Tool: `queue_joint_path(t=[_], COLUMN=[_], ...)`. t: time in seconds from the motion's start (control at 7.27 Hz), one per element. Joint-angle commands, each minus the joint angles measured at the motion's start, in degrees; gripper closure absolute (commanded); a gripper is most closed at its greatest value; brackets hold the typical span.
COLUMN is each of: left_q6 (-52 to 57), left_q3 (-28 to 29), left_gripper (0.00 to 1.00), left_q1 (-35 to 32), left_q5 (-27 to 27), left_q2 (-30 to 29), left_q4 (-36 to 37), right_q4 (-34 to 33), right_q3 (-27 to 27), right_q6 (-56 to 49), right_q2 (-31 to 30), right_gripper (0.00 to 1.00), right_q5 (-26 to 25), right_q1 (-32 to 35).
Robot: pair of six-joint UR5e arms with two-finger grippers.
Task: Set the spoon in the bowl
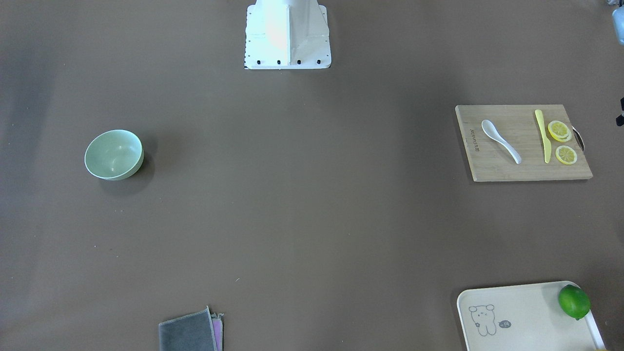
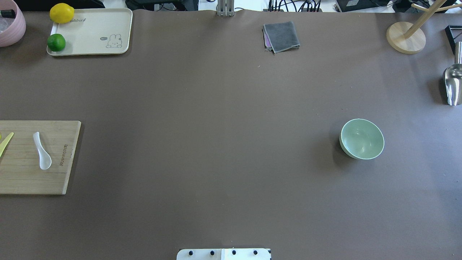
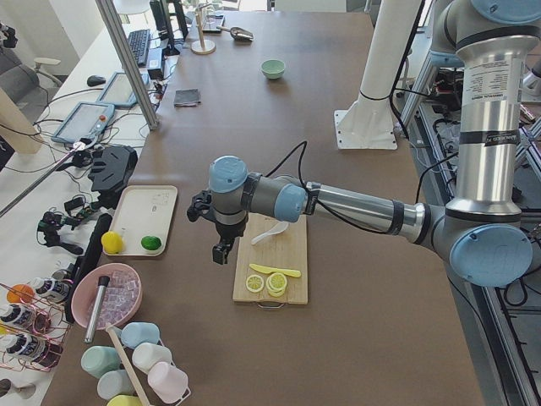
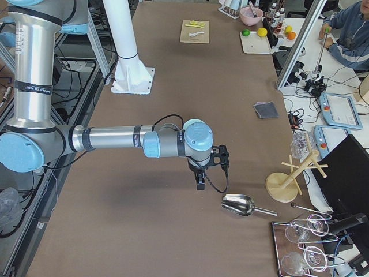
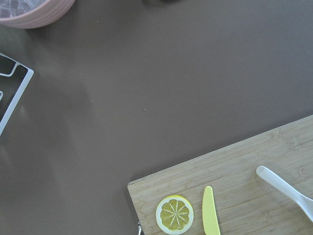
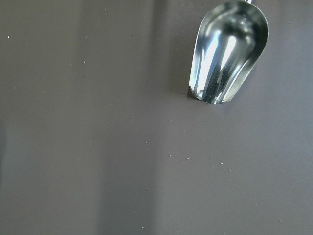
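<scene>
Lying flat on the board (image 1: 492,168), the spoon (image 1: 501,141) is near the knife (image 1: 542,135) but not touching it. The bowl (image 1: 113,154) sits empty at the other end of the table, well apart. The left gripper (image 3: 221,250) hangs just off the board's edge, not over the spoon. The right gripper (image 4: 199,182) hangs near a metal scoop (image 4: 237,204). I cannot tell if either one has its fingers spread or pressed together.

The spoon looks smooth and low, so the fingers may slip off it or push it away. They could bump the knife too. The trip to the bowl is long, so a loose hold may drop the spoon on the way. Letting go too high may make the spoon bounce out or tip the bowl.
</scene>
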Motion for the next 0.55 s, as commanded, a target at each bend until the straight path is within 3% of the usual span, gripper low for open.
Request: queue_joint_path(t=[0.0, 0.41], left_q6=[0.0, -0.17], left_q3=[-0.83, 0.13], left_gripper=[0.02, 0.02], left_q1=[0.0, 0.0], left_q5=[-0.08, 0.26], left_q2=[0.68, 0.07], left_q4=[0.01, -0.33], right_q4=[0.0, 0.0], right_q3=[-0.11, -0.02], right_q6=[-0.01, -0.01], right_q2=[0.1, 0.02], right_gripper=[0.0, 0.0], right_q5=[-0.32, -0.24], right_q1=[-0.04, -0.04])
